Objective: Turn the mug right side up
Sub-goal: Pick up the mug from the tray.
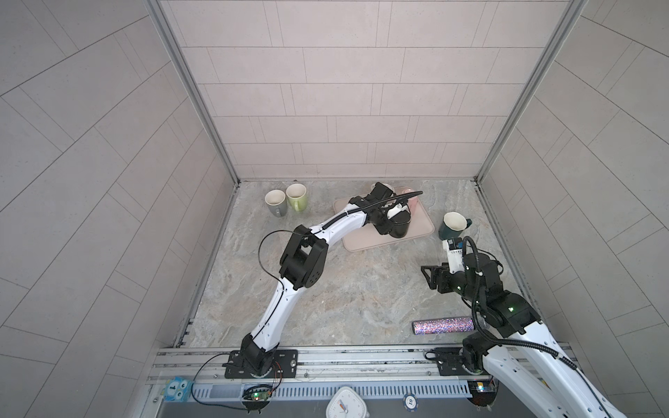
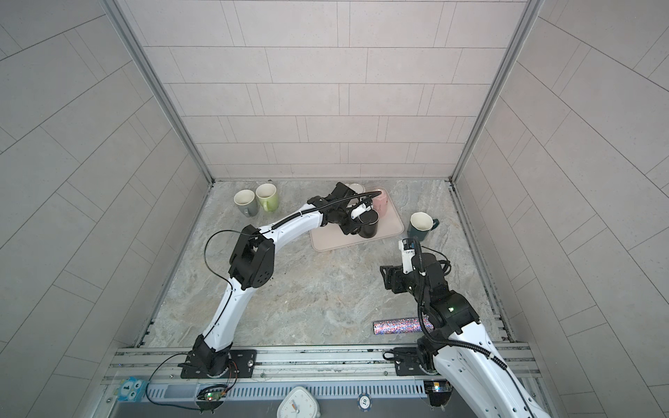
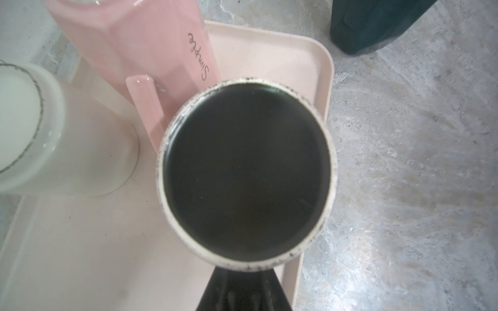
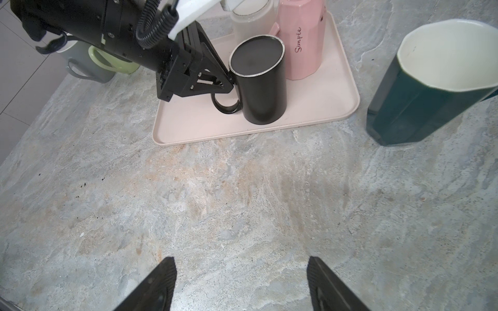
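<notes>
- Clamping the left gripper point(image 4: 225, 80) shut on the handle of the black mug point(image 4: 258, 88), close under its upturned base. Likely choosing the handle for leverage in rolling the body over.
- Standing mouth-down on the pink tray point(image 4: 202, 129), towards the corner nearest the teal mug point(image 4: 420, 102), and so not yet righted.
- Crowding the pink mug point(image 4: 301, 45) just beside it on the far side, with the white mug point(image 4: 250, 21) next to that; probably calling for a lift clear before any turn.
- Sitting just inside the tray's raised lip on the front side, risking a catch if dragged rather than lifted.
- Hovering the right gripper point(image 4: 241, 259) wide open and empty over the table point(image 4: 242, 202), leaving broad bare surface in front of the tray for the flip.
- Lying well apart from all this: the glitter tube point(image 1: 443, 325), the grey mug point(image 1: 276, 202) and the green mug point(image 1: 297, 197).
</notes>
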